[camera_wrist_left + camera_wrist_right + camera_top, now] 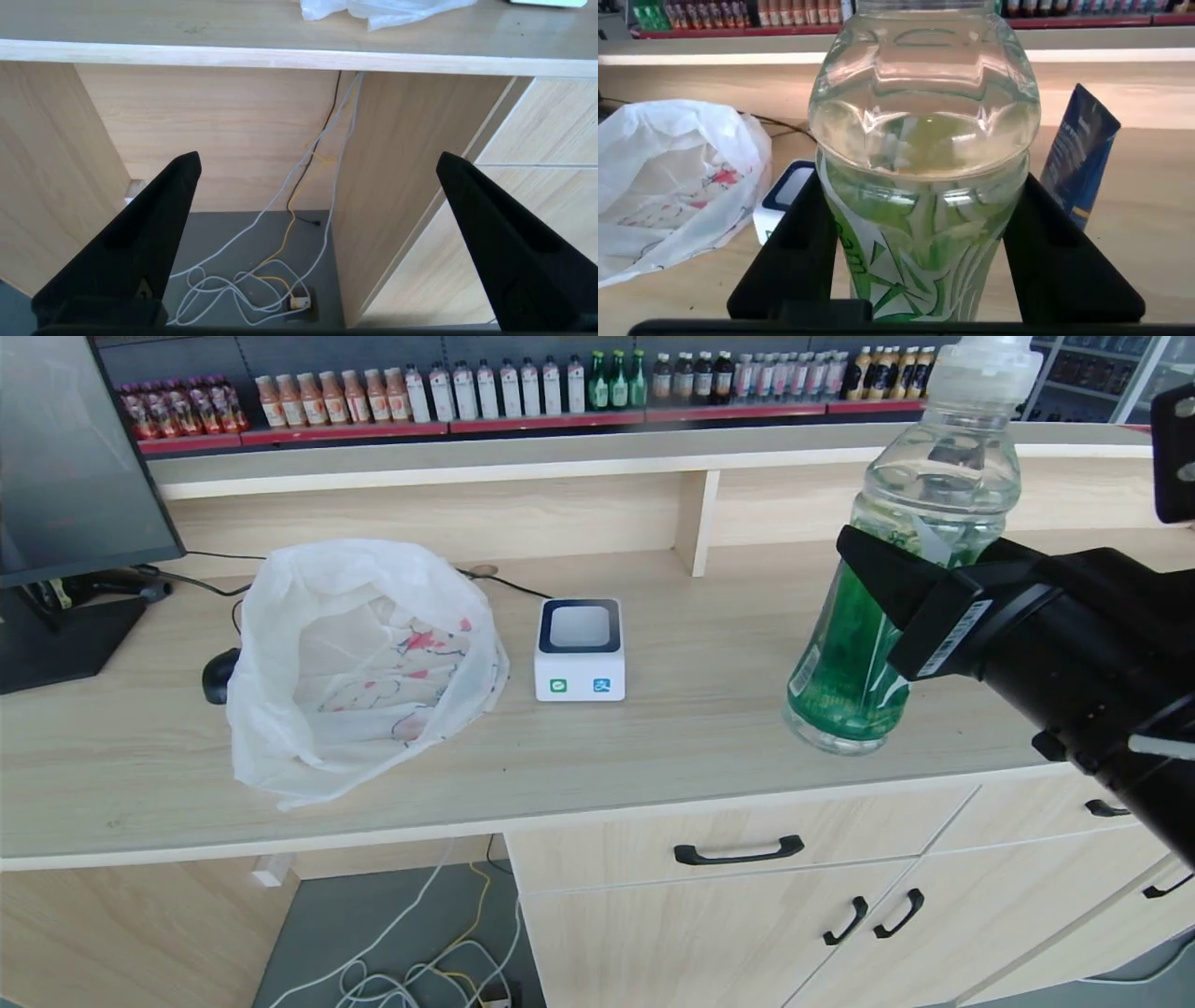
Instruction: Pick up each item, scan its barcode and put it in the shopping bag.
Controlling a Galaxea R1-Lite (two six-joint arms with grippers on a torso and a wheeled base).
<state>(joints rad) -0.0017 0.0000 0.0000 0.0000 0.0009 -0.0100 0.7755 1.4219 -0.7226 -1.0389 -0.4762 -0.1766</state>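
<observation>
While right tool (924, 261) clamps bottle (924, 476), right wrist view reveals blue pouch (1078, 154) nearby; left tool (318, 163) apart.

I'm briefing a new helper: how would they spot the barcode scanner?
On the long pale wooden counter, look just right of the crumpled white plastic shopping bag. The small white box scanner sits there; its dark-framed square top window sets it apart.

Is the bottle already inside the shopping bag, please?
No, the right gripper holds the bottle, well apart from the shopping bag.
</observation>
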